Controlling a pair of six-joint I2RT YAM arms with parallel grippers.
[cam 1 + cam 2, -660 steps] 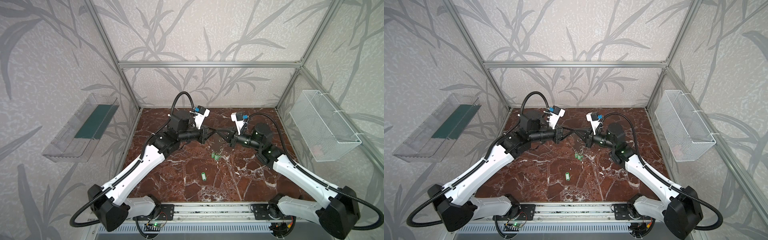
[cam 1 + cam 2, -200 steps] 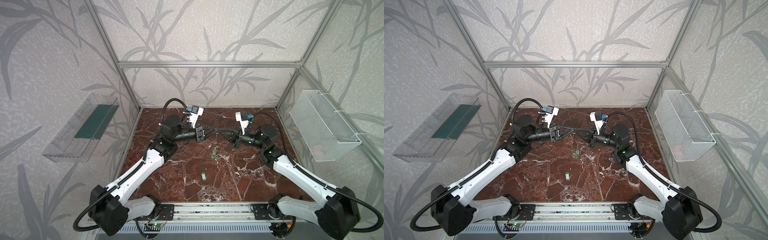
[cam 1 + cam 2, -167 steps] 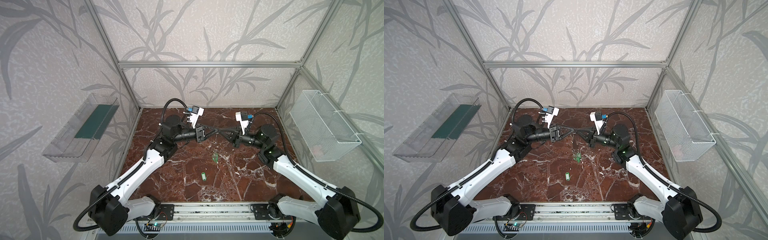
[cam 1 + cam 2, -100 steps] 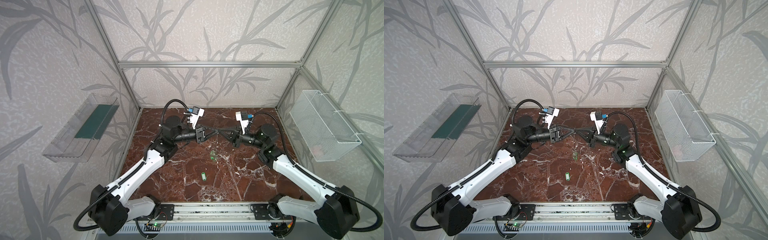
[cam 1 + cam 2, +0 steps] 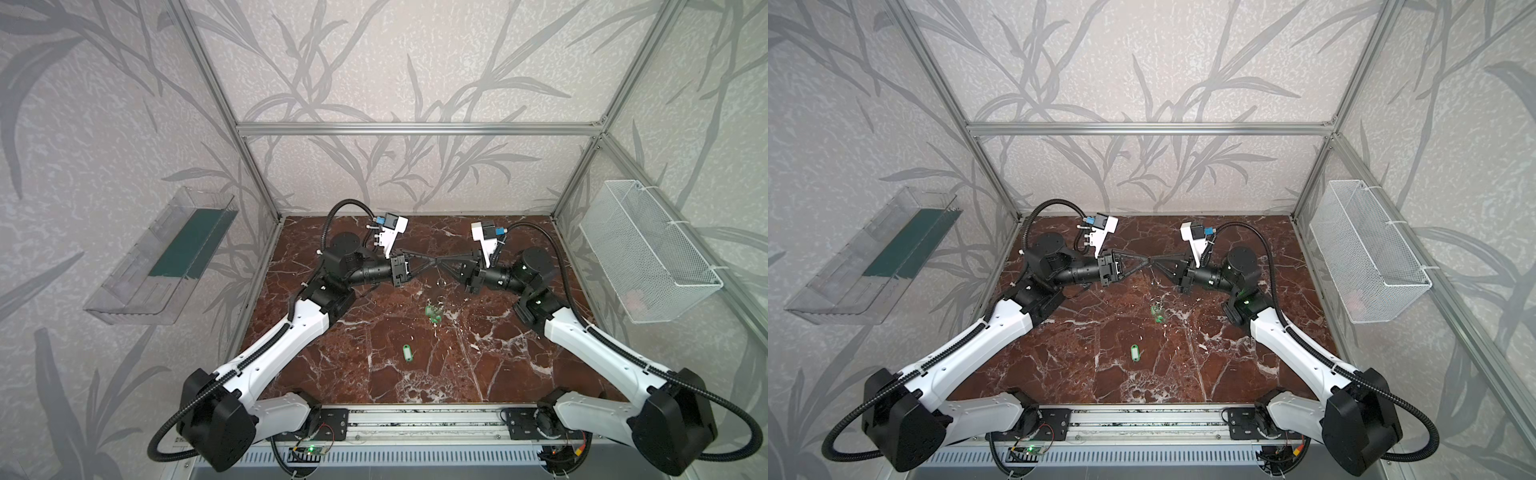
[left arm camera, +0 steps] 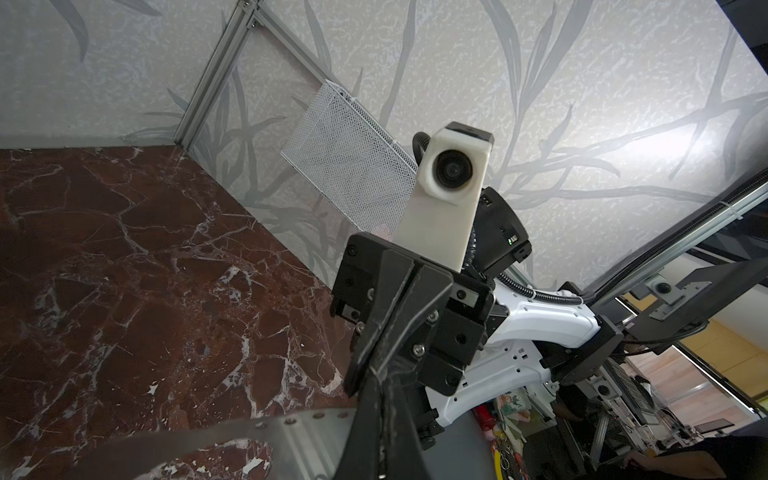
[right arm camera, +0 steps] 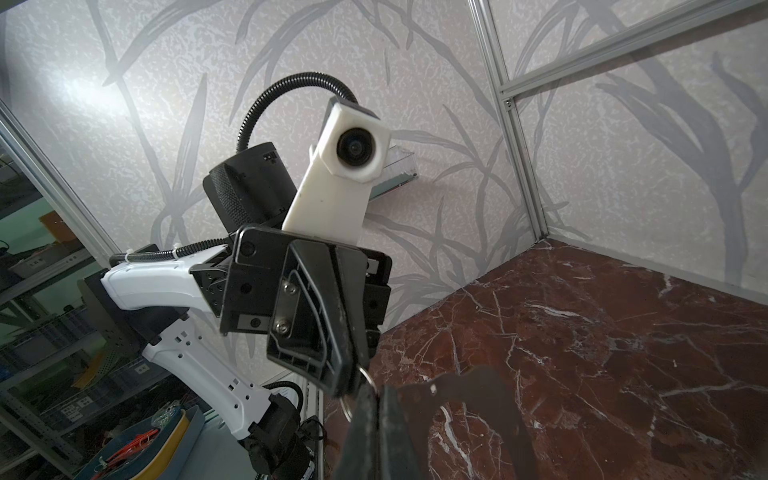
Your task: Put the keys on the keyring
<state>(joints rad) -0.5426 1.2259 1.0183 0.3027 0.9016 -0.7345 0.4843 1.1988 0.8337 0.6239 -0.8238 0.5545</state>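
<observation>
thin silver wire keyring [image 7: 366,379] is pinched mid-air between the fully closed left gripper [image 7: 350,380] and right gripper [image 5: 444,262]; green-tagged silver keys [image 5: 434,312] are seen hanging over the red marble tabletop [image 5: 374,374] below. coils should be pried gently, no slipping.

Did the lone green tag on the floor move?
No. The tag sits just as far from the front rail as before.
</observation>
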